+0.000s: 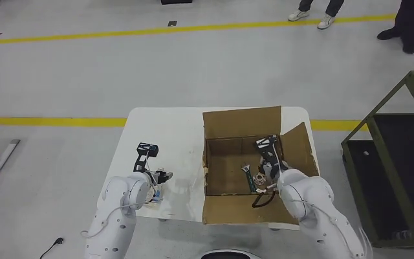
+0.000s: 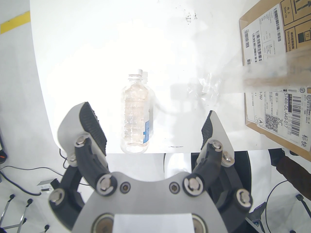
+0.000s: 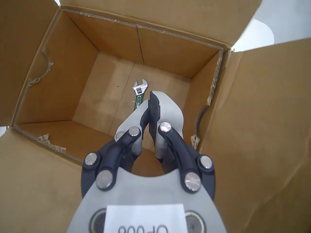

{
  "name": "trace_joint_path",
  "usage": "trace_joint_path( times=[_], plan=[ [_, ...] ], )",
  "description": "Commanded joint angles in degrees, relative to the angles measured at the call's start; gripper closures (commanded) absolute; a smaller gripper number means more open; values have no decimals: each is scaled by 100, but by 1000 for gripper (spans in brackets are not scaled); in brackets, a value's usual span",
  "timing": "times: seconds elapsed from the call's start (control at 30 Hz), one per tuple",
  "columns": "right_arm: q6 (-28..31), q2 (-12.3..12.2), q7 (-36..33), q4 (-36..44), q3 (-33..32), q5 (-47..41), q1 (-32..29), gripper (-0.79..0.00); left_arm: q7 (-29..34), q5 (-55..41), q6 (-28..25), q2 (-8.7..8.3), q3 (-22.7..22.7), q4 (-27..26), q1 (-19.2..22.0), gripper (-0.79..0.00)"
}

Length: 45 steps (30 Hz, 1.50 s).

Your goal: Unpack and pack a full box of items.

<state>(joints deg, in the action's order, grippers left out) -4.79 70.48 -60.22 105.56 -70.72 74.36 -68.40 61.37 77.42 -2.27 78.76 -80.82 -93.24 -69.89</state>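
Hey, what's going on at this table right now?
A two-armed robot is working at an open cardboard box on a white table. Its right tool is shut and points down into the box, above a green-handled wrench lying on the box floor. Its left tool is open over a clear plastic bottle lying on the table beside the box, not gripping it.

Glossy white rounded shells on left arm (image 1: 119, 207) & right arm (image 1: 310, 197). On left gripper (image 2: 148, 112) & right gripper (image 3: 150, 98): grey metal fingers (image 3: 170, 112) w/ ribbed black pads (image 2: 93, 127), black links, silver screws, white base label.
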Motion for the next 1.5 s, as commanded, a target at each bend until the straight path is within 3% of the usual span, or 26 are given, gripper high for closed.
trace_joint_path(
  times=[0.0, 0.27, 0.5, 0.83, 1.03, 1.1, 1.17, 1.2, 1.27, 1.47],
  plan=[
    [-16, 75, -241, -670, 281, -205, 618, 0, 0, 0, 0, 0, 0, 0, 0, -785],
    [-244, 444, -947, -2925, 1535, -116, 2165, 0, 0, 0, 0, 0, 0, 0, 0, -785],
    [-330, 682, -1081, -4090, 2007, -268, 2612, 0, 0, 0, 0, 0, 0, 0, 0, -785],
    [-324, 689, -1062, -4112, 2014, -274, 2623, 0, 0, 0, 0, 0, 0, 0, 0, -785],
    [-354, 614, -823, -3647, 1818, -25, 2285, 0, 0, 0, 0, 0, 0, 0, 0, -785],
    [-377, 576, -903, -3408, 1716, 69, 2147, -55, 0, 0, 0, 0, 0, 0, 0, -785],
    [-373, 535, -1001, -3176, 1597, 149, 2003, 0, 0, 0, 0, 0, 0, 0, 0, -785],
    [-371, 513, -1049, -3057, 1528, 180, 1932, -15, 0, 0, 0, 0, 0, 0, 0, -785],
    [-370, 472, -1161, -2845, 1390, 251, 1789, -129, 0, 0, 0, 0, 0, 0, 0, -785],
    [-291, 411, -1352, -2637, 1135, 332, 1524, -252, 0, 0, 0, 0, 0, 0, 0, -785]
  ],
)
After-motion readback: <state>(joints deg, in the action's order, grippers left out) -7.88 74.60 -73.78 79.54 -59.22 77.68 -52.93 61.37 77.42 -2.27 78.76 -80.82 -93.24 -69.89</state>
